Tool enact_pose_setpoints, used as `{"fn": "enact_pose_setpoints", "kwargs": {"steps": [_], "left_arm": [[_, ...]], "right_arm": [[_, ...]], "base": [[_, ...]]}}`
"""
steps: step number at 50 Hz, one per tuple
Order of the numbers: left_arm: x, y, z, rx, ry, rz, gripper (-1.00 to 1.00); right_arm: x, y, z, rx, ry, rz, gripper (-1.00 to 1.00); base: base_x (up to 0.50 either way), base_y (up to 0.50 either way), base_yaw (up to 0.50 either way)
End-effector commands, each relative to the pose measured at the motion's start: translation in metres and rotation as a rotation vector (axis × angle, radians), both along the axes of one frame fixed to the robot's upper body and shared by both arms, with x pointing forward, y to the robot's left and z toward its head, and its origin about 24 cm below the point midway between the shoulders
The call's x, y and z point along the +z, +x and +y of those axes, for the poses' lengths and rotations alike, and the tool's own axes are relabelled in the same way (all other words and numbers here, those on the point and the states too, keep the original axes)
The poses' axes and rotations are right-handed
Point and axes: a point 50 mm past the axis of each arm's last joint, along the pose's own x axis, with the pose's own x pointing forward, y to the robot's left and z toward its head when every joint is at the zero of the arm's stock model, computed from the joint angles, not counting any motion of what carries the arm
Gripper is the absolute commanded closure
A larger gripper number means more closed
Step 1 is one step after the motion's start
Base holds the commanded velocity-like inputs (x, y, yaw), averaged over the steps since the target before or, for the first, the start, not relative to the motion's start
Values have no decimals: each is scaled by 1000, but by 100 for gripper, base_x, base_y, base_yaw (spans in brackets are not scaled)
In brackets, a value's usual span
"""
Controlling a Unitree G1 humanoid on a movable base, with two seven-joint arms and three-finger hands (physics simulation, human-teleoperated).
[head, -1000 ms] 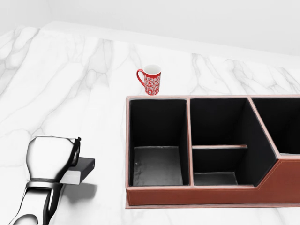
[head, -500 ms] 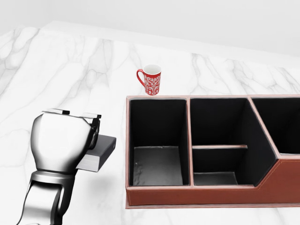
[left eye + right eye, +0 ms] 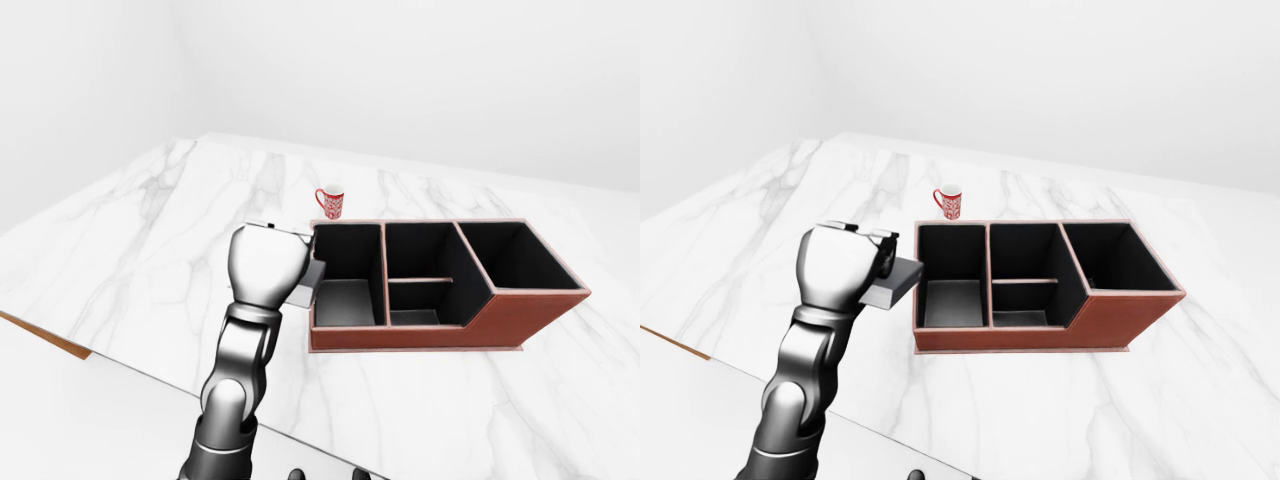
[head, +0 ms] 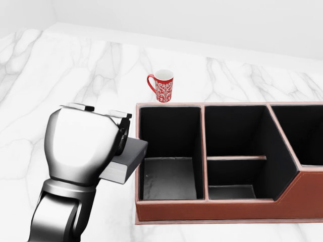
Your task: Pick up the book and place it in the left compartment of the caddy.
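My left hand (image 4: 120, 132) is shut on a dark grey book (image 4: 129, 160), held in the air with its spine end poking out to the right. The book's tip reaches the left wall of the brown caddy (image 4: 282, 201), level with its rim. The caddy's left compartment (image 4: 169, 174) is black inside and holds nothing. In the right-eye view the book (image 3: 896, 281) sticks out from the fist toward the caddy's left wall (image 3: 917, 300). The back of the hand hides most of the book. My right hand is not in view.
A red and white patterned mug (image 4: 162, 85) stands on the marble counter (image 4: 75, 75) just above the caddy's left compartment. The caddy has a divided middle compartment (image 4: 236, 171) and a third one (image 4: 303, 136) at the right. The counter's near edge (image 3: 60, 345) lies at lower left.
My left hand has risen and moved right with the book, from low at the left of the head view up to the caddy's left wall. The camera has not moved.
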Motion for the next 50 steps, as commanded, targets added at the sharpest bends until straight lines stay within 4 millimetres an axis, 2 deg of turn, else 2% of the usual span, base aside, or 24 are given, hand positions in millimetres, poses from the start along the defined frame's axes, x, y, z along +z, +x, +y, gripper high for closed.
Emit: {"fn": "enact_pose_setpoints", "kwargs": {"steps": [1,11,23,33,50], "left_arm": [[9,-13,-16,-53,-2,-54,100],[15,-28,-43,-144,12,-50,100],[6,-39,-69,-206,61,-39,100],[3,-39,-73,-214,83,-31,100],[3,-37,-69,-200,83,-32,100]], "right_arm": [[0,0,-1,1,3,-3,-100],[1,-1,0,2,1,-7,-100],[0,0,-1,7,5,-9,-100],[0,-1,0,8,2,-7,-100],[1,-2,1,3,-10,-1,-100]], "base": [[0,0,0],[0,0,0],[0,0,0],[0,0,0],[0,0,0]]}}
